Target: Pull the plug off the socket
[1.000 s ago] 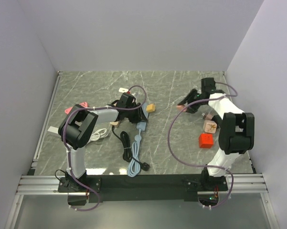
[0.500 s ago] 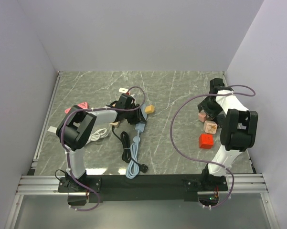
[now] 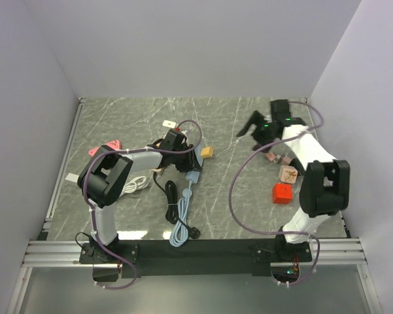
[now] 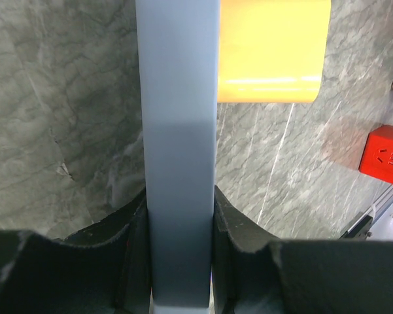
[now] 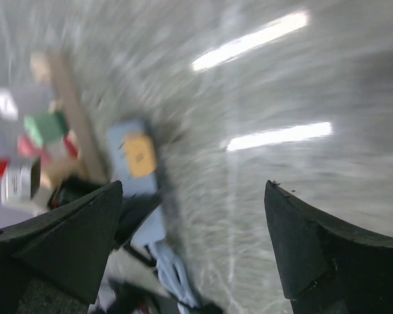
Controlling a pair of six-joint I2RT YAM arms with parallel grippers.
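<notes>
Fingers of the left arm [image 4: 85,261] pinch the grey-blue socket strip [image 4: 178,163] across its width; right fingers [image 5: 59,242] hang spread above the bench [image 3: 118,124]. The yellow block [image 4: 271,49], probably the plug, sits at the strip's far end. It seems rigid, light and smooth: grasp its flat sides.

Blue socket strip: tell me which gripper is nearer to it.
Left. The left gripper is clamped on the blue socket strip, one finger on each side. The right gripper hangs open well off to the strip's right, above the table, touching nothing.
</notes>
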